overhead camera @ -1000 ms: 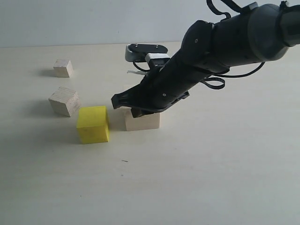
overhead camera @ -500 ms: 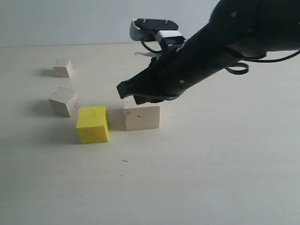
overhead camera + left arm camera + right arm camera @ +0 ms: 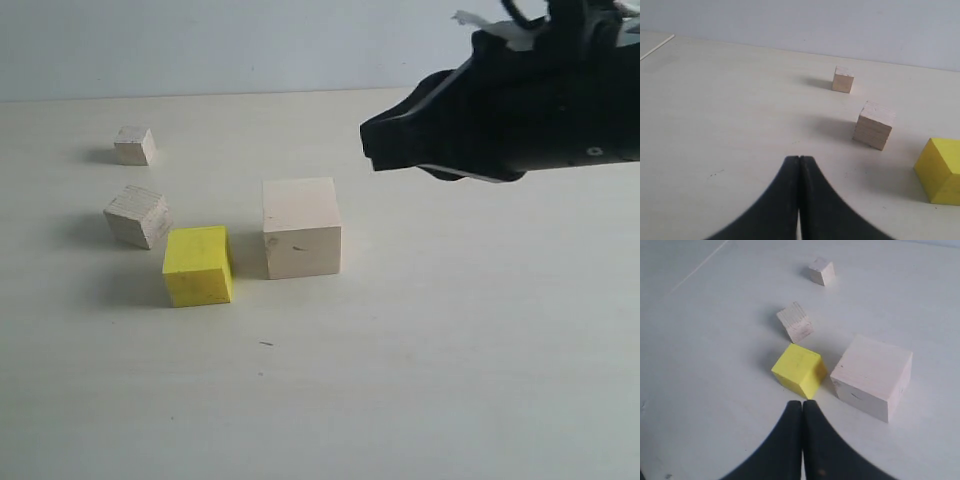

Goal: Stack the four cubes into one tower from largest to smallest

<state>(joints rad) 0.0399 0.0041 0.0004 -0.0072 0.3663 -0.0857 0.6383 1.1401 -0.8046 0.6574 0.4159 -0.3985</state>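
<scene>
All the cubes stand apart on the table, none stacked. The large pale wood cube [image 3: 301,228] [image 3: 873,376] is in the middle, the bright yellow cube [image 3: 198,265] [image 3: 799,370] [image 3: 941,171] just left of it. The grainy grey-tan cube [image 3: 138,216] [image 3: 874,125] [image 3: 796,322] sits further left, and the tiny pale cube [image 3: 134,145] [image 3: 843,80] [image 3: 821,271] lies behind that one. My right gripper [image 3: 370,148] [image 3: 802,405] hovers shut and empty, high and to the right of the large cube. My left gripper [image 3: 799,160] is shut and empty over bare table, out of the exterior view.
The pale tabletop [image 3: 420,360] stretches wide in front and to the right. A plain wall [image 3: 200,45] backs the far edge. The right arm's dark body [image 3: 540,100] fills the upper right of the exterior view.
My right arm has lifted off the top of the large pale cube and pulled up and to the right. The cube now shows in full. No cube has moved.
</scene>
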